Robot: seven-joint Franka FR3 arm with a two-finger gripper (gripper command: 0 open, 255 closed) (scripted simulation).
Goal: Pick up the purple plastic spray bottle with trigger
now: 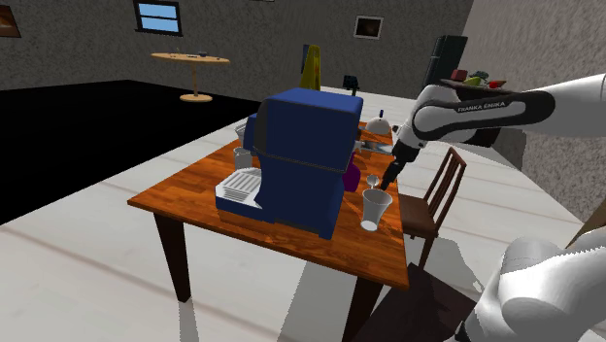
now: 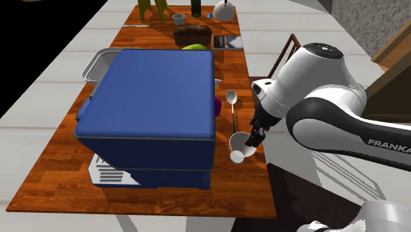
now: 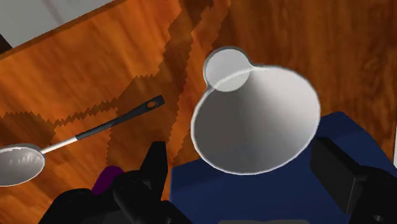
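purple bottle [image 2: 218, 105] beside boxy blue machine [image 2: 151, 92]

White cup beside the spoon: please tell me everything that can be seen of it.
The white cup is a plain cone: wide open mouth, small round foot, no handle, empty. It stands upright on the wooden table beside the spoon and blue machine, near the edge. The open gripper hangs just above it.
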